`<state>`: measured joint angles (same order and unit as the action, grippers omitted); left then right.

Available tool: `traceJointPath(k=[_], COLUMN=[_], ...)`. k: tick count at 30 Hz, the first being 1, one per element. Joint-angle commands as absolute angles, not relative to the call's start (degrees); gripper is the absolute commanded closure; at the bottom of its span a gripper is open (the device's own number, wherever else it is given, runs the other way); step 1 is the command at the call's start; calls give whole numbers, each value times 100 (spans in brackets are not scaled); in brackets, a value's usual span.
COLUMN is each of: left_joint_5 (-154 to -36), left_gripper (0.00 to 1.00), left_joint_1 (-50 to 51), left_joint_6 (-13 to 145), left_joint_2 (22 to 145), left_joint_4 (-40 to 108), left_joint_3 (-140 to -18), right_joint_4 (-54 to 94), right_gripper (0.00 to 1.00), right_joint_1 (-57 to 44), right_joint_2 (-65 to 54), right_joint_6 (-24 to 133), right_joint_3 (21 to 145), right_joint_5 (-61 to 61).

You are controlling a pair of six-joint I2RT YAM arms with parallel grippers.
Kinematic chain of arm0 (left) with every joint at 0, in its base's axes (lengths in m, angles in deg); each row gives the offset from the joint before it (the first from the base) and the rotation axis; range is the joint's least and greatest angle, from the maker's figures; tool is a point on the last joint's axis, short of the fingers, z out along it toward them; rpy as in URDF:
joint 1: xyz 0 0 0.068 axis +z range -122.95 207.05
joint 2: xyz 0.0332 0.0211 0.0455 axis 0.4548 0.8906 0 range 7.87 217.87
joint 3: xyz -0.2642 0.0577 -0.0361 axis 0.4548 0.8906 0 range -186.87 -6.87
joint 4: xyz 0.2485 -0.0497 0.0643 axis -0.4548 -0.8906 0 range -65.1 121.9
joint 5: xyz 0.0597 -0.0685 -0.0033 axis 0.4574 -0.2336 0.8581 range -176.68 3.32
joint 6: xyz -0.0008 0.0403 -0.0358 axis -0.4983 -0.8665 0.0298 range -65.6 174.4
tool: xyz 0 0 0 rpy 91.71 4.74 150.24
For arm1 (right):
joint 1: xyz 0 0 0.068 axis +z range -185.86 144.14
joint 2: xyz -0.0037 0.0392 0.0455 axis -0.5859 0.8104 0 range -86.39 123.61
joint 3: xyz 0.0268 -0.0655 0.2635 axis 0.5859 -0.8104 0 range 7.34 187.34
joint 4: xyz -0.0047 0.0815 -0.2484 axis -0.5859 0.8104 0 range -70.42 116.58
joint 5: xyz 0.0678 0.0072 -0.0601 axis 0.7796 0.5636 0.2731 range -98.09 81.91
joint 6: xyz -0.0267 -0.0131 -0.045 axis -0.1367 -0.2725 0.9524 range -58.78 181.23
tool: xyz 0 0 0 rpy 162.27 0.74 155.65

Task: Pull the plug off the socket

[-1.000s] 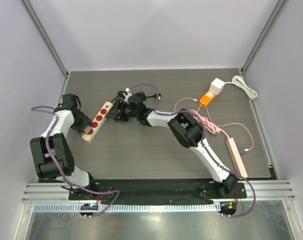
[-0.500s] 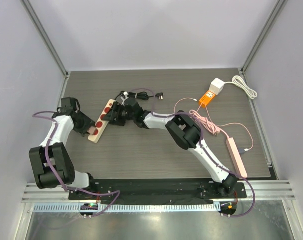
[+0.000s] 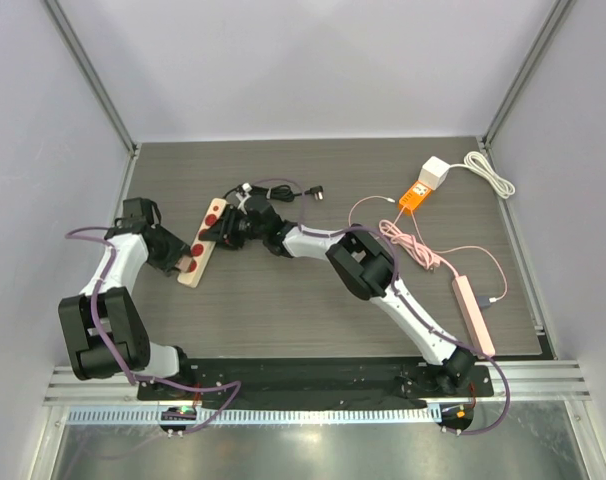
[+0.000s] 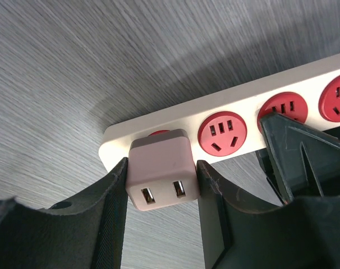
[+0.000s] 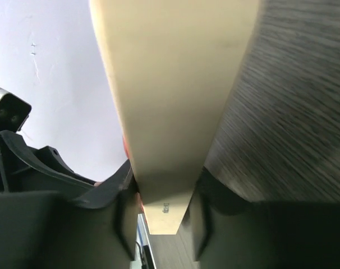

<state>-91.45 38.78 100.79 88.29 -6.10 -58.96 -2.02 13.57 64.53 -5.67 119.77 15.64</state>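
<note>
A cream power strip (image 3: 205, 232) with red sockets lies slanted at the table's left; it also shows in the left wrist view (image 4: 237, 109). A pink plug (image 4: 160, 175) with two USB ports sits in the strip's end socket. My left gripper (image 4: 161, 188) is shut on the plug, one finger (image 4: 105, 224) on each side; in the top view it is at the strip's near end (image 3: 180, 260). My right gripper (image 5: 164, 218) is shut on the strip (image 5: 170, 101) at its far part (image 3: 228, 227).
A black cable (image 3: 283, 188) lies behind the right gripper. An orange adapter (image 3: 414, 196) with a white plug (image 3: 436, 172) and white cord (image 3: 488, 170) is at back right. A pink strip (image 3: 473, 315) and pink cable (image 3: 423, 255) lie at right.
My right gripper has moved left and closed on the strip. My left gripper is still at the strip's near end, around the plug. The strip has turned a little.
</note>
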Motion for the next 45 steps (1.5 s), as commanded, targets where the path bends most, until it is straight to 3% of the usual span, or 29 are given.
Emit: traceJointPath(k=[1, 9, 19, 27, 31, 41, 45], left_joint_5=[-9600, -9712, -9486, -9362, -9555, -10390, -10102], left_gripper=[100, 100, 100, 100, 100, 100, 100], left_joint_1=[3848, 3848, 3997, 4023, 4243, 4823, 4797], left_joint_6=[9949, 10089, 10336, 10151, 10090, 9853, 9668], left_joint_2=[8451, 8257, 7880, 7791, 7870, 8046, 7863], left_joint_4=[-518, -818, -1019, -1064, -889, -809, -949], left_joint_3=[-6074, -6347, -6496, -6356, -6259, -6311, -6373], right_joint_4=[321, 929, 1711, 1572, 669, 859, 1087], right_gripper=[80, 99, 99, 99, 99, 99, 99], right_joint_1=[1441, 1538, 1362, 1327, 1248, 1177, 1168], right_joint_2=[6707, 6681, 6918, 7146, 7173, 7102, 7103], right_joint_6=[-137, 366, 576, 375, -125, -109, -74], right_joint_3=[12178, 12239, 12582, 12600, 12126, 12107, 12230], right_joint_5=[1372, 923, 808, 966, 1387, 1362, 1240])
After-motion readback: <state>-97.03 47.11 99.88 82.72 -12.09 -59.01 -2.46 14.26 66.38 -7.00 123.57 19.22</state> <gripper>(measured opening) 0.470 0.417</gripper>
